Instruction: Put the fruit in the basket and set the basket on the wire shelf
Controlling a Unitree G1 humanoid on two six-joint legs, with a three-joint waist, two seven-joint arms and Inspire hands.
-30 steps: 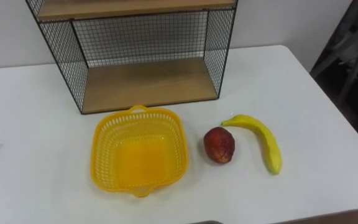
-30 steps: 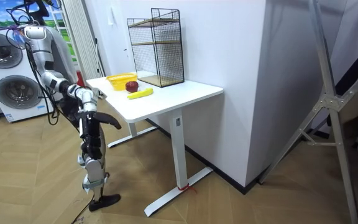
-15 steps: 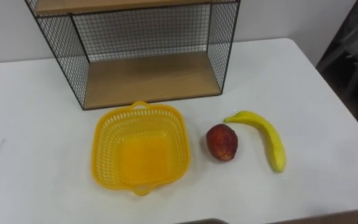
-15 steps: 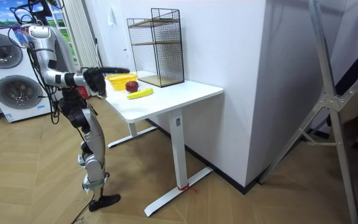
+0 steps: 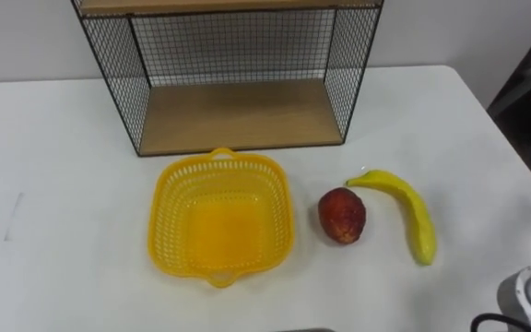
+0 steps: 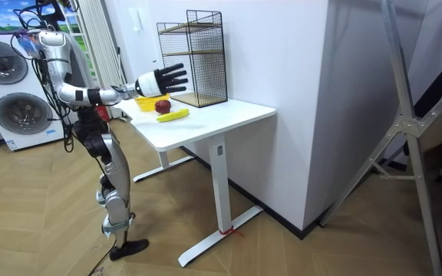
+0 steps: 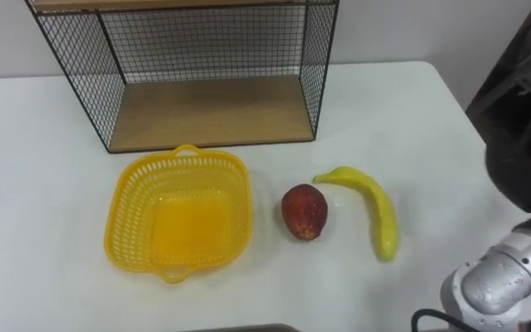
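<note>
An empty yellow plastic basket (image 5: 279, 207) sits on the white table (image 5: 63, 138) in front of the wire shelf (image 5: 238, 115). To its right lie a dark red fruit (image 5: 342, 215) and, further right, a banana (image 5: 413, 217). In the room view my right hand (image 6: 159, 79) is held out above the table near the fruit (image 6: 163, 106), open with fingers spread, touching nothing. Its silver wrist (image 7: 501, 277) enters the eye views at the lower right, right of the banana (image 7: 376, 217).
The wire shelf (image 6: 194, 57) has wooden boards and stands at the back of the table against the wall; its lower bay is open toward me. The table's right edge (image 5: 514, 157) runs close to the banana. I stand at the table's front edge.
My right arm has swung up from beside my body to over the table, its fingers spreading. The eye views have shifted slightly; basket and fruit lie as before.
</note>
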